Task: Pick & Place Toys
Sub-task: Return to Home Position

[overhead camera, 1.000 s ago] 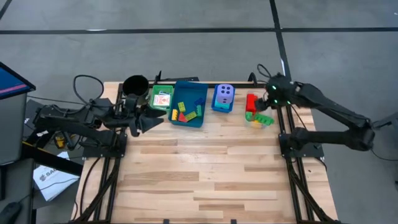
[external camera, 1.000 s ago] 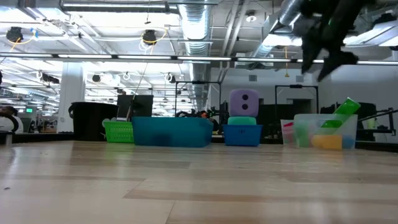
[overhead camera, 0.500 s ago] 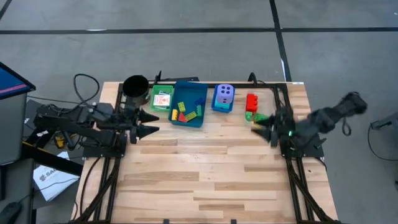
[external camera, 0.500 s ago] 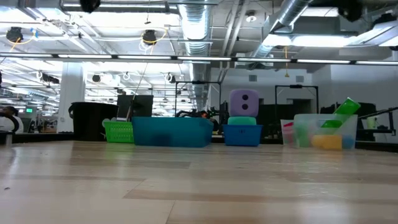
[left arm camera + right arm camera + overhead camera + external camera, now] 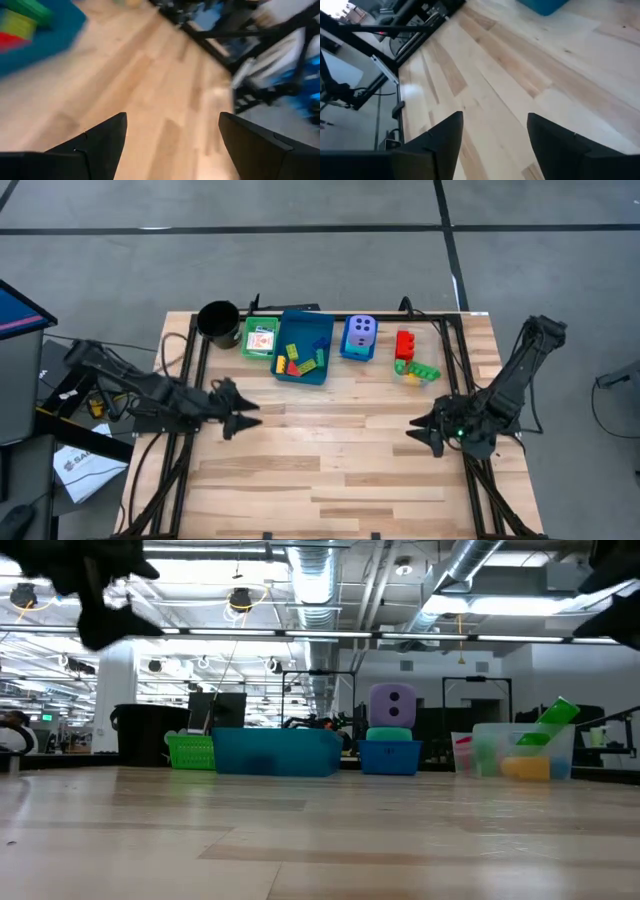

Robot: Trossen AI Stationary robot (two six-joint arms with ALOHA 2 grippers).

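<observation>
I see my wooden table [image 5: 330,450] carrying a row across the frame's upper middle: black cup [image 5: 217,319], green tray [image 5: 246,340], big blue tray [image 5: 305,325], small blue tray [image 5: 358,357], clear tray [image 5: 520,727].

In the left wrist view the bricks [image 5: 17,22] are blurred to colour patches and are cut by the edge; in the low view the same bricks are hidden behind the wall of the blue tray [image 5: 275,753], and the content of the green tray [image 5: 190,750] is hidden likewise; the teal dice cube [image 5: 390,735] is seen there only as a strip between the purple dice cube [image 5: 393,705] and the small blue tray [image 5: 390,758]; the left arm [image 5: 95,585] is given as a dark blurred shape, cut by the upper edge, and the right arm [image 5: 612,590] is cut by the corner; in the high view the picture on the card [image 5: 262,338] is too small to be read.
</observation>
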